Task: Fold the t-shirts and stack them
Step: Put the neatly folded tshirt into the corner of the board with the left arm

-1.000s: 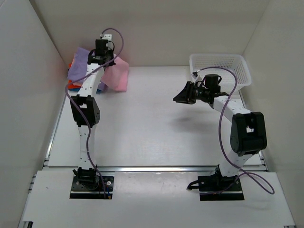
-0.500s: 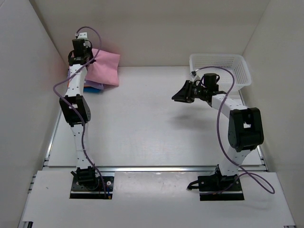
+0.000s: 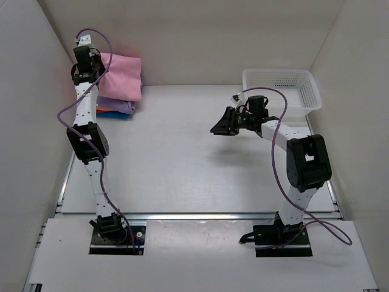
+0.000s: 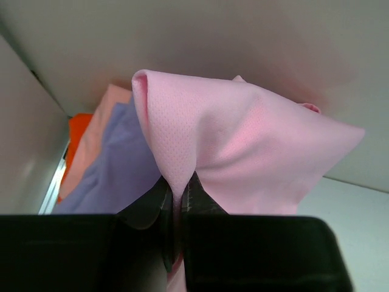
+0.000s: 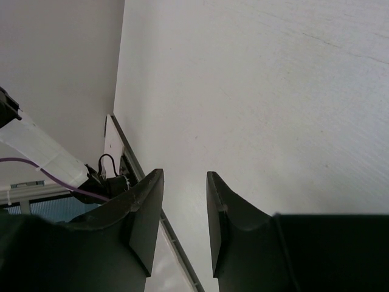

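Since earlier frame, I'm swinging left arm [image 3: 85,140] deeper into back-left corner, pink t-shirt [image 3: 124,76] riding along. Left end effector [image 4: 178,201] clenching pinch of pink cloth; shirt hanging limp above folded lavender t-shirt [image 3: 115,104] and orange t-shirt [image 3: 98,111]. I'm judging cloth light, soft, floppy, apt to unfold; folded edge looking best hold. Right end effector [image 5: 185,204] hovering released, empty, over worktop [image 3: 182,158]. Walls [image 3: 36,91] crowding left arm; open room lying rightward, toward worktop middle.

The t-shirt [image 3: 123,74] hangs from the left pincer [image 4: 178,201], over the folded stack [image 3: 115,105] on the surface [image 3: 182,158]; the basket [image 3: 282,89] stands behind the right pincer [image 3: 219,128], rightward.
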Robot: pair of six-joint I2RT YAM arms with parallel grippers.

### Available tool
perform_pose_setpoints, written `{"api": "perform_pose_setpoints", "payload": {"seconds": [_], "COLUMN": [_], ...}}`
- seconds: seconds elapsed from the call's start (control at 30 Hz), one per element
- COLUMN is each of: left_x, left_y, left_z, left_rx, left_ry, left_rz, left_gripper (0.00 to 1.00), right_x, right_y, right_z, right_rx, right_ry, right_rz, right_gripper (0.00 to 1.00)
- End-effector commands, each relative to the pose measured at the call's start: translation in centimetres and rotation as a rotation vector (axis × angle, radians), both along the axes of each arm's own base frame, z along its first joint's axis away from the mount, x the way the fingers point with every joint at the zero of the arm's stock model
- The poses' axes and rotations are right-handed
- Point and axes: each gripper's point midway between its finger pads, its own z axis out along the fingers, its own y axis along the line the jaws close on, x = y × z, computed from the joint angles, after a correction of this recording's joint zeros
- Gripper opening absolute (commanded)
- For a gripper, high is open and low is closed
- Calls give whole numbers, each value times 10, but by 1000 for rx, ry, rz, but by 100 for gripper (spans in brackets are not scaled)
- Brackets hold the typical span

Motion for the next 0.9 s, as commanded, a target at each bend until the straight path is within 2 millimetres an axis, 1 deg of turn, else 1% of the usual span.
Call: {"api": "perform_pose_setpoints", "payload": {"seconds": [0.0, 0.03, 0.07, 0.1, 0.13, 0.17, 0.2, 0.23, 0.27, 0.3, 0.33, 0.37, 0.4, 0.43, 0.5, 0.53, 0.57, 0.6, 0.63, 0.67, 0.7, 0.73, 0.77, 0.8, 0.83, 0.87], "left_x": [-12, -14, -14, -10, -9, -9, -7, -2, 1, 5, 9, 13, 15, 16, 23, 24, 26, 27, 25, 25, 25, 23, 22, 21, 20, 21], "left_y": [31, 40, 44, 45, 56, 60, 68, 63, 65, 69, 70, 67, 64, 65, 54, 55, 51, 46, 59, 58, 59, 64, 69, 72, 77, 76], "left_z": [84, 82, 82, 77, 71, 67, 54, 52, 41, 23, 13, -6, -11, -27, -52, -64, -77, -77, -88, -97, -99, -108, -109, -111, -106, -102], "left_rx": [-2, 4, 3, 3, 1, 1, -3, -8, -17, -27, -31, -47, -51, -51, -53, -56, -58, -56, -56, -53, -58, -63, -63, -71, -75, -81], "left_ry": [-184, -179, -186, -186, -182, -181, -163, -170, -163, -146, -140, -112, -105, -80, -45, -29, -10, -8, 11, 25, 27, 43, 44, 44, 34, 25], "left_rz": [62, 85, 95, 95, 133, 138, 148, 135, 137, 134, 133, 131, 122, 122, 100, 110, 104, 95, 147, 151, 163, 191, 209, 213, 211, 200], "left_gripper": [0, 0, 0, 0, 0, 0, 0, 0, 0, 0, 0, 0, 0, 0, 0, 0, 0, 0, 0, 0, 0, 0, 0, 3, 22, 52], "right_x": [6, 4, 6, 4, 3, 4, 3, 5, 4, 6, 5, 6, 7, 6, 6, 7, 7, 5, 6, 7, 8, 6, 5, 4, 2, 2], "right_y": [7, 9, 11, 12, 16, 15, 17, 17, 18, 18, 18, 18, 17, 18, 16, 15, 14, 15, 15, 14, 14, 17, 15, 17, 20, 18], "right_z": [11, 9, 11, 7, 10, 10, 10, 12, 15, 12, 15, 18, 17, 15, 17, 17, 16, 16, 17, 15, 17, 16, 14, 15, 15, 14], "right_rx": [7, 3, 6, 1, 0, 5, 7, 9, 10, 2, 1, 4, -1, 0, -1, -3, -2, 0, 1, -3, 0, 3, 1, 4, 4, 3], "right_ry": [-25, -25, -29, -20, -19, -22, -13, -17, -18, -13, -17, -19, -22, -13, -10, -15, -10, -6, -9, -8, -15, -2, 1, -4, -3, 2], "right_rz": [9, 12, 12, 12, 18, 13, 18, 18, 22, 19, 15, 13, 8, 15, 10, 4, 4, 6, 3, -3, 2, 6, 3, 11, 16, 13], "right_gripper": [32, 32, 32, 31, 31, 32, 32, 31, 31, 31, 31, 32, 31, 32, 32, 31, 32, 32, 32, 32, 32, 32, 31, 32, 32, 31]}}
